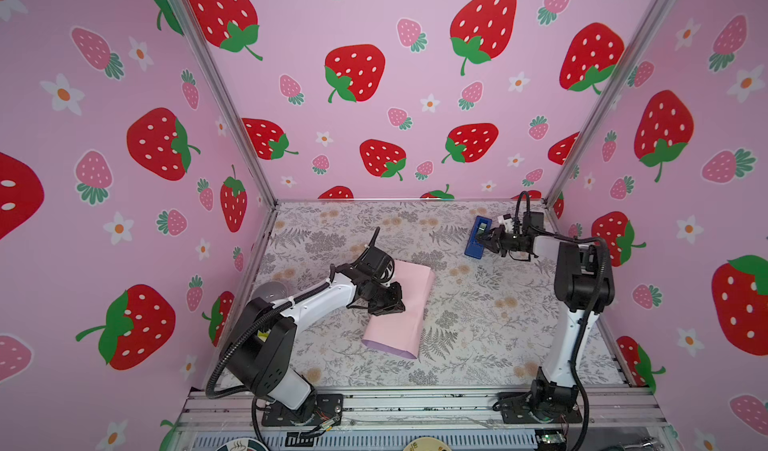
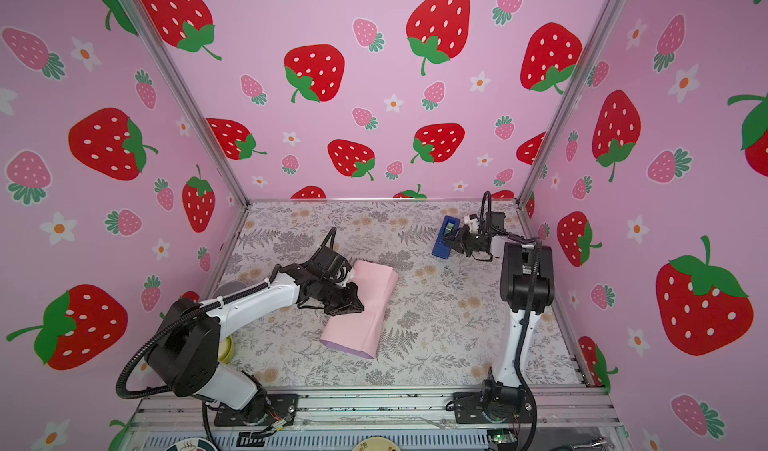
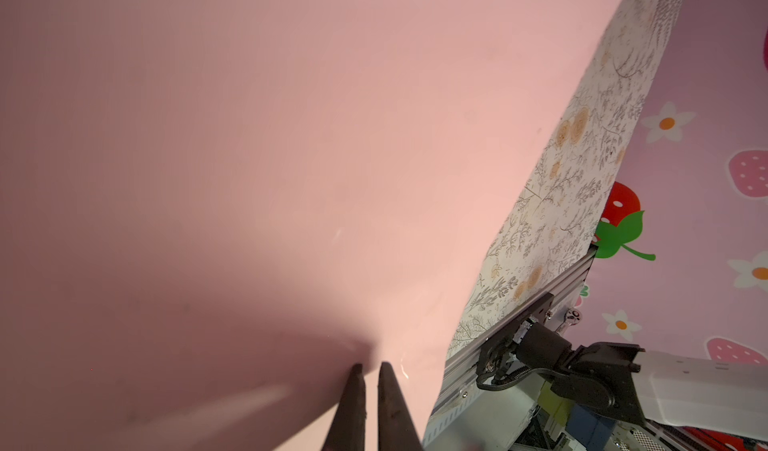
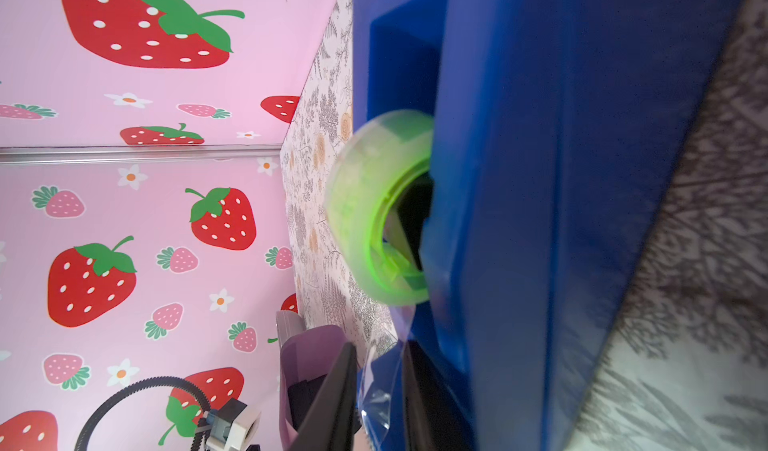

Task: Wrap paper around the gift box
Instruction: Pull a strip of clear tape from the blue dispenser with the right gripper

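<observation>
A: While the floral table [image 1: 478, 303] spreads across the whole booth floor, the paper [image 1: 409, 303] lies at its middle. Its pink face is out, and it's folded over into a long flattened sleeve with a lilac rim showing at the near open end.

B: And the gift box? It's hidden, no view shows it. In both top views I only get that pink paper [image 2: 370, 316].

A: Now the left gripper [image 1: 399, 307], it's down on the sleeve's left side, about halfway along.

B: The wrist view backs you up. The left gripper [image 3: 370, 368] is clenched, tips nearly together, pressing a dimple into the pink sheet with nothing pinched between them.

A: Over at the far right, the blue tape dispenser [image 1: 473, 250] stands on the table, well apart from the paper.

B: And the right gripper [image 1: 483, 239] is right up against it! Close in, there's a green tape roll [image 4: 365, 203] seated in the dispenser. The jaws stand slightly apart with a clear tape strip [image 4: 380, 390] hanging between them, not clamped.
</observation>
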Action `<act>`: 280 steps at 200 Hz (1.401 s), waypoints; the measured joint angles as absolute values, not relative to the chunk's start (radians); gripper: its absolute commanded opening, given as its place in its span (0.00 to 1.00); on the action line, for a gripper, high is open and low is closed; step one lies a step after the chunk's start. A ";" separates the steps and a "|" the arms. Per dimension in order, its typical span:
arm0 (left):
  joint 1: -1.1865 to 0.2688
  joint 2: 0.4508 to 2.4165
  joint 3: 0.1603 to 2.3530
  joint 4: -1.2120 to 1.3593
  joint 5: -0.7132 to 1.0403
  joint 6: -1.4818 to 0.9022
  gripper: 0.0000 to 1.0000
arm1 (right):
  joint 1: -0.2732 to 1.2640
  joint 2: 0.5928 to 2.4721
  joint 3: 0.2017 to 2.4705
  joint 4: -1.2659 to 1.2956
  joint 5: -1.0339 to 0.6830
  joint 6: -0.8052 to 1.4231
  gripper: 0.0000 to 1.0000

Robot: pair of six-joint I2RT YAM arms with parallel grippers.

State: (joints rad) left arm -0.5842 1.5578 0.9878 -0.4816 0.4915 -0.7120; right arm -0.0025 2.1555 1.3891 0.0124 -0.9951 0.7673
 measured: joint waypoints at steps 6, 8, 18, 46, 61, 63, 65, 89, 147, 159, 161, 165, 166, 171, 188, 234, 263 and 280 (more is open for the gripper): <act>-0.584 1.558 0.988 -0.482 0.492 -0.712 0.12 | -0.002 2.156 1.388 0.020 -0.998 0.777 0.16; -0.584 1.558 0.988 -0.482 0.492 -0.712 0.12 | -0.002 2.156 1.387 0.022 -0.999 0.780 0.16; -0.584 1.558 0.988 -0.482 0.492 -0.712 0.12 | -0.002 2.156 1.386 0.031 -1.006 0.789 0.11; -0.584 1.558 0.988 -0.482 0.492 -0.712 0.12 | -0.002 2.156 1.386 0.042 -1.016 0.815 0.00; -0.584 1.557 0.988 -0.482 0.491 -0.712 0.12 | -0.002 2.156 1.386 0.041 -1.018 0.824 0.00; -0.584 1.557 0.988 -0.482 0.492 -0.712 0.12 | -0.002 2.156 1.386 0.041 -1.018 0.825 0.00; -0.584 1.557 0.988 -0.482 0.492 -0.712 0.12 | -0.002 2.156 1.386 0.041 -1.018 0.826 0.00; -0.584 1.557 0.988 -0.482 0.492 -0.712 0.12 | -0.002 2.138 1.375 0.039 -1.015 0.830 0.00; -0.584 1.558 0.988 -0.482 0.492 -0.712 0.12 | 0.006 1.969 1.254 0.055 -1.023 0.833 0.00; -0.584 1.558 0.988 -0.482 0.492 -0.712 0.12 | 0.014 1.925 1.200 0.066 -1.025 0.833 0.00; -0.584 1.558 0.988 -0.482 0.492 -0.712 0.12 | 0.014 1.922 1.194 0.067 -1.024 0.833 0.00; -0.584 1.558 0.988 -0.482 0.492 -0.712 0.12 | 0.017 1.912 1.178 0.072 -1.025 0.833 0.00; -0.584 1.558 0.988 -0.482 0.492 -0.712 0.12 | 0.018 1.910 1.174 0.072 -1.025 0.833 0.00; -0.584 1.558 0.988 -0.482 0.492 -0.712 0.12 | 0.023 1.896 1.149 0.076 -1.025 0.833 0.00; -0.584 1.558 0.988 -0.482 0.492 -0.712 0.12 | 0.036 1.874 1.092 0.082 -1.025 0.832 0.00; -0.582 1.558 0.987 -0.482 0.495 -0.708 0.12 | 0.044 1.879 1.040 0.083 -1.018 0.789 0.00; -0.580 1.559 0.987 -0.482 0.498 -0.707 0.12 | 0.049 1.909 1.040 0.080 -1.013 0.738 0.00; -0.580 1.559 0.987 -0.482 0.498 -0.705 0.12 | 0.050 1.950 1.039 0.078 -0.992 0.700 0.00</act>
